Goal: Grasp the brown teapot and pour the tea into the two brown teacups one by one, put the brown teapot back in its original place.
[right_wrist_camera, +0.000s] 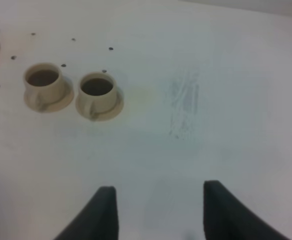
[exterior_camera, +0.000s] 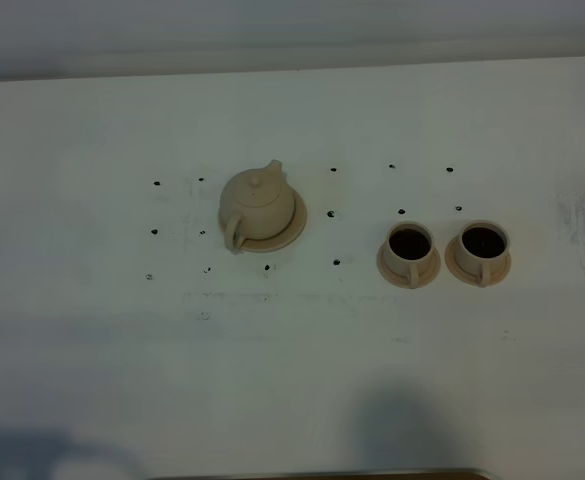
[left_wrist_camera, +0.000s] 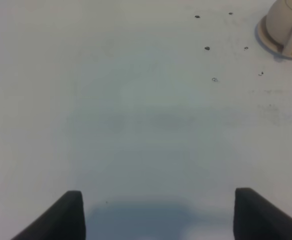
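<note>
White table (exterior_camera: pixel 92 380), teapot (exterior_camera: pixel 254 203) on wide saucer (exterior_camera: pixel 294 225); cups (exterior_camera: pixel 410 246) right of it, full. Ceramic, rigid, breakable, smooth: take by loop handle (exterior_camera: pixel 234 233). Left gripper (left_wrist_camera: pixel 158 212), right gripper (right_wrist_camera: pixel 160 210) wide apart, empty.

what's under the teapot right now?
The brown teapot sits on its wide flat saucer, whose rim shows around the base. The saucer's middle is covered by the pot, so nothing there can be seen.

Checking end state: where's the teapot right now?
In the exterior high view the brown teapot sits on its wide saucer, left of centre on the table, well left of the two filled teacups.
</note>
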Robot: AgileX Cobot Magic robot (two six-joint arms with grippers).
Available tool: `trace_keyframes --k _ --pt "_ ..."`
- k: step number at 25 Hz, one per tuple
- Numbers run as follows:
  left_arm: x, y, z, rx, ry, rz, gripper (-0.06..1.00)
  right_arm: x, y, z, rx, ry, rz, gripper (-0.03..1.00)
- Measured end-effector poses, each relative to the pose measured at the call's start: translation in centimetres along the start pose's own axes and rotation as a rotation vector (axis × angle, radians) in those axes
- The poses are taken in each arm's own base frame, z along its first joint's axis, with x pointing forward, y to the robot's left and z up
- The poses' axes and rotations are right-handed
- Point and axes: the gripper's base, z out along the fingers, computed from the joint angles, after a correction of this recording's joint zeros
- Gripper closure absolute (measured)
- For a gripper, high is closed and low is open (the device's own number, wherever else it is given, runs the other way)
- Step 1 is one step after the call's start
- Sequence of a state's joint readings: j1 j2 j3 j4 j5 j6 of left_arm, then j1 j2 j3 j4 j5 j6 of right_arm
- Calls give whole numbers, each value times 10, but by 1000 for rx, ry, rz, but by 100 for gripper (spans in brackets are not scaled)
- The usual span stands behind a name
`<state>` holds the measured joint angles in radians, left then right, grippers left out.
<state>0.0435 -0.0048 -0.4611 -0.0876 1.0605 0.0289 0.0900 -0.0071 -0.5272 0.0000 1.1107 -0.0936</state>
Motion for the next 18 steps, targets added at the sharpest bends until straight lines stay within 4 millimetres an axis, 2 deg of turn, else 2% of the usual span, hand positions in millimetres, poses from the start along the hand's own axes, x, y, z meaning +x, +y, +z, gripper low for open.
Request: trace_keyframes --k 18 --pt "0 0 0 0 0 0 35 0 1 0 -12 -1 5 56"
